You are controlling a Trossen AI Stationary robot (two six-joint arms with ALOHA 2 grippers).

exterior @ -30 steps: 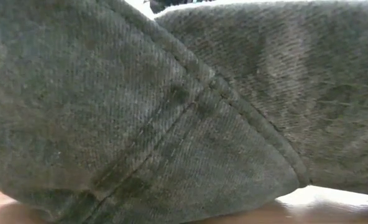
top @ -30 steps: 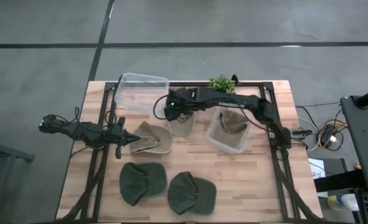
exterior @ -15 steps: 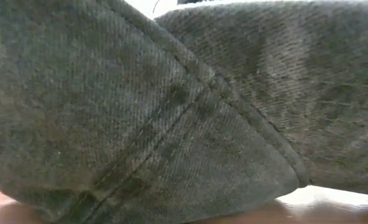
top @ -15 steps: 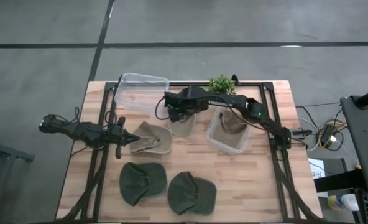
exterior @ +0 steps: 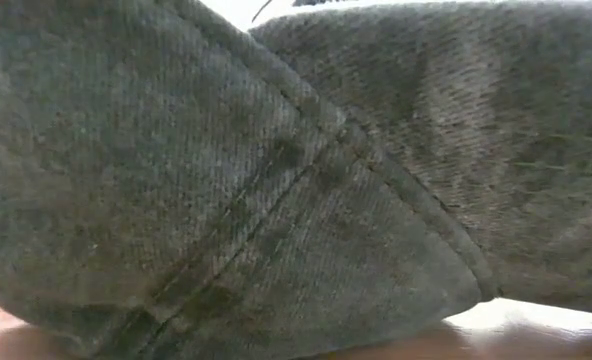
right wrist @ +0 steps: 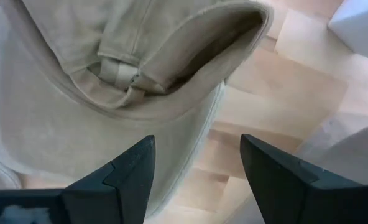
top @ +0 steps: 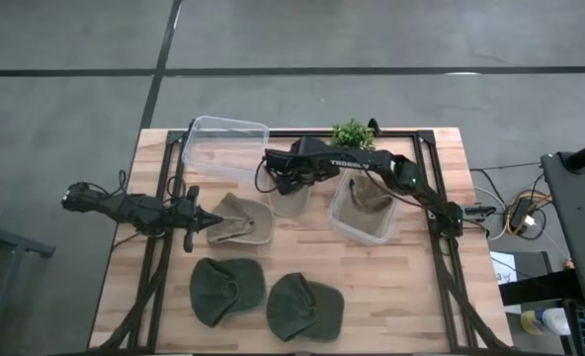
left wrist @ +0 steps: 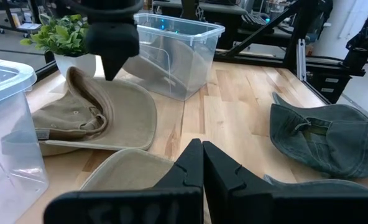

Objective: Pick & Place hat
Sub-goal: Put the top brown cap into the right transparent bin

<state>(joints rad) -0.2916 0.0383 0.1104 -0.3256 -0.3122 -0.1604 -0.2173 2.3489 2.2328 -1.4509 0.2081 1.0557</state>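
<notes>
1. The tan hat [top: 237, 223] lies on the counter [top: 411, 287] left of centre, crown-side down with its strap and inner band facing up. Its long axis runs left to right, with the brim [left wrist: 125, 174] at the right end, away from the left gripper.
2. The right gripper [top: 285, 180] hangs above a second tan hat, beside a clear bin [top: 291, 197]. In the right wrist view its fingers [right wrist: 125, 174] are spread apart with nothing between them, straddling the cap's rim and strap [right wrist: 119, 74]. I judge it is lining up to grasp the hat there, where the fabric folds into an edge it can pinch.
3. The left gripper [top: 206, 220] is held up at the first hat's left end, fingers [left wrist: 190, 168] pressed together and empty, tips near the crown. It seems to be waiting.
4. Another clear bin [top: 362, 213] to the right already holds a tan hat [top: 370, 195], so that looks like the place for this one. A third, larger bin [top: 223, 146] sits at the far left with nothing visible in it.
5. Two green hats [top: 227, 290] [top: 305, 307] lie on the near side, likely queued for later. They fill the low view completely.
6. A small potted plant [top: 352, 133] stands at the far edge, clear of the work.
</notes>
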